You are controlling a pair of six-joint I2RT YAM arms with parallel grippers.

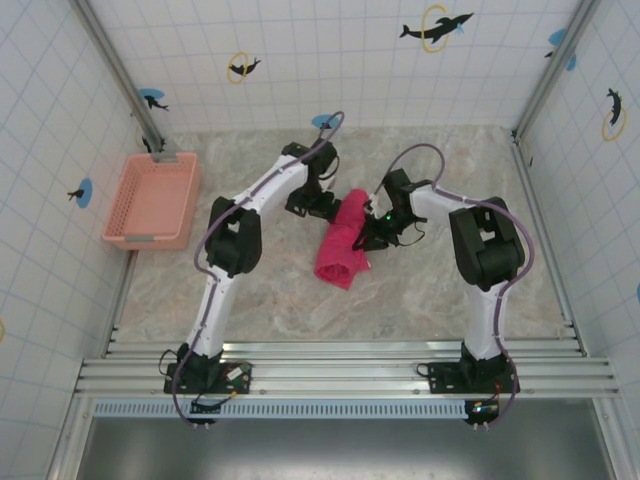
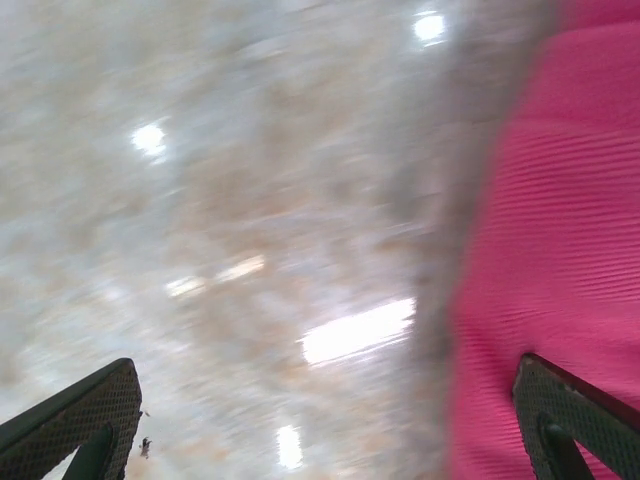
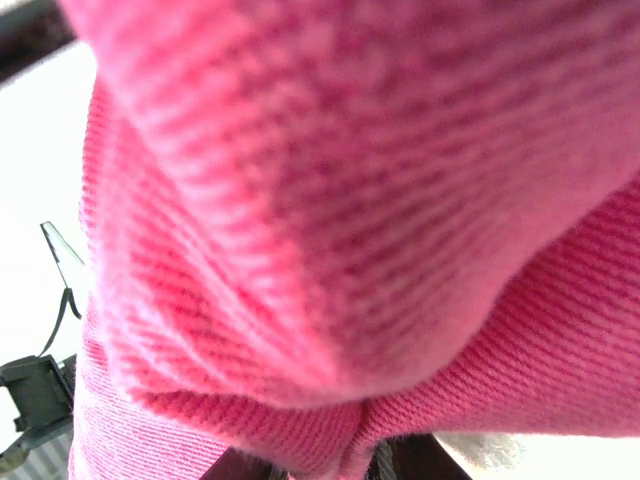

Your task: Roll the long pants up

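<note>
The long pants (image 1: 342, 240) lie as a thick magenta roll in the middle of the marble table, running from far right to near left. My left gripper (image 1: 322, 208) is low at the roll's far left end. In the left wrist view it (image 2: 325, 370) is open, its right finger (image 2: 575, 420) over the cloth (image 2: 560, 250) and its left finger (image 2: 80, 420) over bare table. My right gripper (image 1: 368, 238) is closed on the roll's right side. Seen from the right wrist, a fold of the cloth (image 3: 350, 200) is pinched between its fingers (image 3: 345, 465).
A pale salmon-pink lattice basket (image 1: 152, 200) stands at the far left against the tiled wall. Tiled walls close the table on three sides. A metal rail (image 1: 340, 365) runs along the near edge by the arm bases.
</note>
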